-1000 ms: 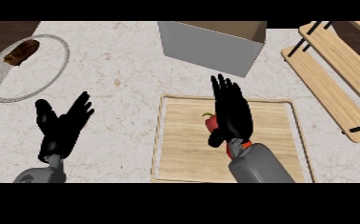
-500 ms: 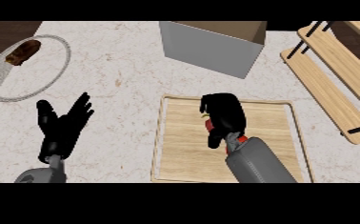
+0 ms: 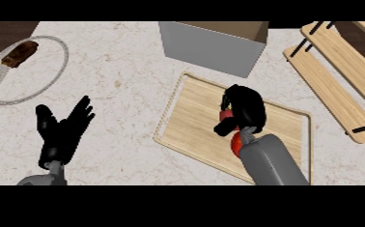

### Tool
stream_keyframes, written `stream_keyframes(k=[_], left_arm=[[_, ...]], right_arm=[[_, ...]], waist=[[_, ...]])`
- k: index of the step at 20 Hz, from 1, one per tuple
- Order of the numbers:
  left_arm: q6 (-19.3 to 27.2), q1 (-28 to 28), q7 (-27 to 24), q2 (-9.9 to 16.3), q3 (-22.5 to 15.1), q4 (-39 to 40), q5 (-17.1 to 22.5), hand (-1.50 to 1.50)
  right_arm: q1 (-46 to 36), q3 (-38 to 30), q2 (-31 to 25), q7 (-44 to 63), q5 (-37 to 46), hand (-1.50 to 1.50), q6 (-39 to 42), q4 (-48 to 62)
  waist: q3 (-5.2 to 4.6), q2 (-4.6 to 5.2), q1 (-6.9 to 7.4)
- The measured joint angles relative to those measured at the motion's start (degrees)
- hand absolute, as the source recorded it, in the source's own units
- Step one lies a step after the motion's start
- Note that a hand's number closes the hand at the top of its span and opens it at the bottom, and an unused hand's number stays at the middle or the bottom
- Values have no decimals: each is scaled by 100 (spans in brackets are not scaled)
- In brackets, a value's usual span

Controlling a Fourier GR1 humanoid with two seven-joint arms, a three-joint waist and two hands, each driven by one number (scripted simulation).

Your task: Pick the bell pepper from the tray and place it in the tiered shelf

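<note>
Bell pepper (image 3: 233, 143): red, glossy, only partly visible. It sits on the tray (image 3: 196, 124), toward the tray's right-centre. Red shows at two spots, a small patch at the left side of the covering hand and a larger rounded part below it; its stem and orientation cannot be determined.

Tray: pale wood, rectangular with rounded corners and a raised rim, lying flat on the bench, turned at an angle.

Tiered shelf (image 3: 333, 71): light wooden slatted boards with black uprights, at the right edge, well apart from the pepper.
</note>
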Motion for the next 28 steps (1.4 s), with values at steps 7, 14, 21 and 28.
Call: stream_keyframes(k=[7,14,21,28], left_arm=[[-57,-71,-1,15,-28,-14,-7,0],[-59,-127,61,-6,-35,23,-10,0],[-68,-71,63,15,10,30,-7,0],[22,-44,-48,-82,3,71,-86,0]], right_arm=[[-1009,-1501,55,2137,183,150,-1203,376],[-2621,-1913,-105,2950,1723,150,-1242,680],[-3909,-2415,-278,3365,2840,150,-779,737],[-4761,-3058,-623,3289,3362,150,-211,704]], waist=[[13,69,107],[1,35,161],[1,3,103],[17,-4,45]])
